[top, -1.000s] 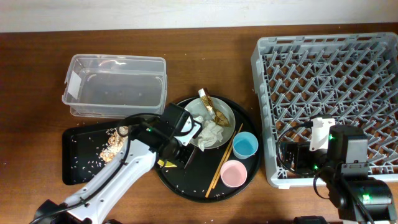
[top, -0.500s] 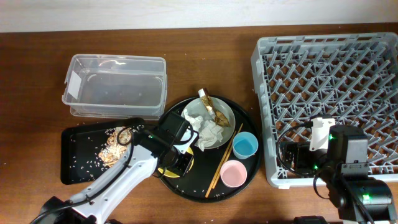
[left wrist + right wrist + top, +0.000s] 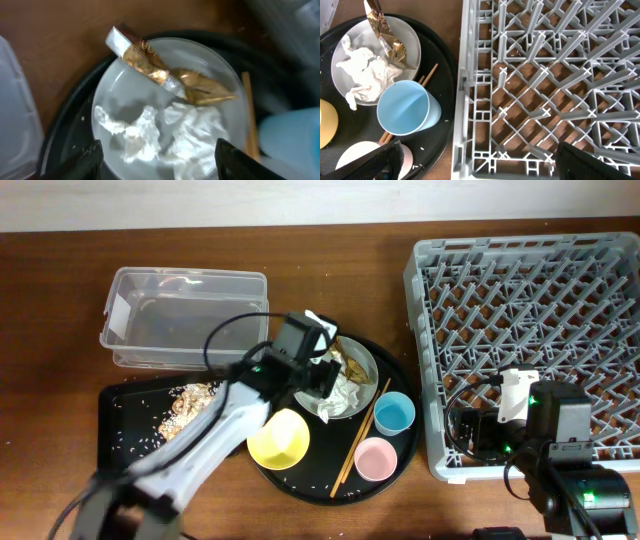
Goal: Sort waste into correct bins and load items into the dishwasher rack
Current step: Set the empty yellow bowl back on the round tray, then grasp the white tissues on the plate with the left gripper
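My left gripper hangs open over the pale grey plate, its fingers either side of the crumpled white tissue. A gold foil wrapper lies across the plate's far side. The yellow bowl stands free on the round black tray, with the blue cup, pink cup and chopsticks to its right. My right gripper is open and holds nothing, above the near left edge of the grey dishwasher rack.
The clear tub sits at the back left. In front of it, the shallow black tray holds food scraps and rice. Rice grains are scattered over the round tray. The rack fills the right side of the table.
My left gripper has opened and let go of the yellow bowl, which now stands on the round tray. The left arm has moved back over the plate. The right arm has not moved.
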Robot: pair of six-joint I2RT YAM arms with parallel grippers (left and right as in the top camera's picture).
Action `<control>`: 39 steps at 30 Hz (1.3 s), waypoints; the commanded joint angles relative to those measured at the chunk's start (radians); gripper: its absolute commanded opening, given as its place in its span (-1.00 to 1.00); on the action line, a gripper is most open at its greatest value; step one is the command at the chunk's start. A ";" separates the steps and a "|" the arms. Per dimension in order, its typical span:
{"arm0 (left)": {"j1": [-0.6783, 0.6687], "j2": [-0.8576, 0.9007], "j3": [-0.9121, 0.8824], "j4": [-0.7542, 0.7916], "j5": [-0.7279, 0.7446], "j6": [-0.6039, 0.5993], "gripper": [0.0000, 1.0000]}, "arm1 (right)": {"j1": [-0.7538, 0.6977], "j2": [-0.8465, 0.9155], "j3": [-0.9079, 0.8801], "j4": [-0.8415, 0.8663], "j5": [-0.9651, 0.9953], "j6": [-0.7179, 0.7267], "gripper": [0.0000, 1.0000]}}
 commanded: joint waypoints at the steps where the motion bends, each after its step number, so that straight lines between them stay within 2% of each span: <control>1: -0.001 0.130 0.005 0.040 -0.034 0.002 0.41 | -0.003 0.000 0.022 0.000 -0.006 0.011 0.97; 5: -0.001 0.211 0.005 0.055 -0.062 0.002 0.36 | -0.003 0.000 0.022 0.000 -0.006 0.011 0.97; 8: -0.001 0.245 0.005 0.051 -0.087 0.002 0.04 | -0.003 0.000 0.022 -0.001 -0.006 0.011 0.97; 9: -0.001 0.246 0.005 0.048 -0.087 0.002 -0.15 | -0.003 0.000 0.022 -0.001 -0.006 0.011 0.97; 12: -0.001 0.246 0.005 0.041 -0.087 0.002 -0.42 | -0.003 0.000 0.022 -0.003 -0.006 0.011 0.97; 13: -0.001 0.246 0.005 0.032 -0.087 0.002 -0.71 | -0.003 0.000 0.022 -0.004 -0.006 0.011 0.96; 15: -0.001 0.246 0.005 0.018 -0.087 0.002 -0.99 | -0.003 0.000 0.022 -0.004 -0.006 0.011 0.97; 18: -0.001 0.238 0.013 0.007 -0.087 0.002 -0.99 | -0.003 0.000 0.022 -0.004 -0.006 0.011 0.97; 23: 0.013 0.141 0.129 -0.116 -0.091 0.002 -0.99 | -0.003 0.000 0.022 -0.004 -0.006 0.011 0.97; 25: 0.039 0.088 0.170 -0.153 -0.135 0.002 -0.99 | -0.003 0.000 0.022 -0.004 -0.006 0.011 0.97; 29: 0.150 0.002 0.181 -0.161 -0.193 0.001 -0.99 | -0.003 0.000 0.022 -0.004 -0.006 0.011 0.97; 34: 0.331 0.014 0.181 -0.144 -0.190 0.001 -0.99 | -0.003 0.000 0.022 -0.004 -0.006 0.011 0.97; 35: 0.354 0.024 0.181 -0.138 -0.191 0.001 -0.88 | -0.003 0.000 0.022 -0.004 -0.006 0.011 0.97; 37: 0.387 0.045 0.181 -0.127 -0.190 0.001 0.08 | -0.003 0.000 0.022 -0.005 -0.006 0.011 0.97; 39: 0.394 0.047 0.182 -0.126 -0.164 0.002 0.24 | -0.003 0.000 0.022 -0.005 -0.006 0.011 0.97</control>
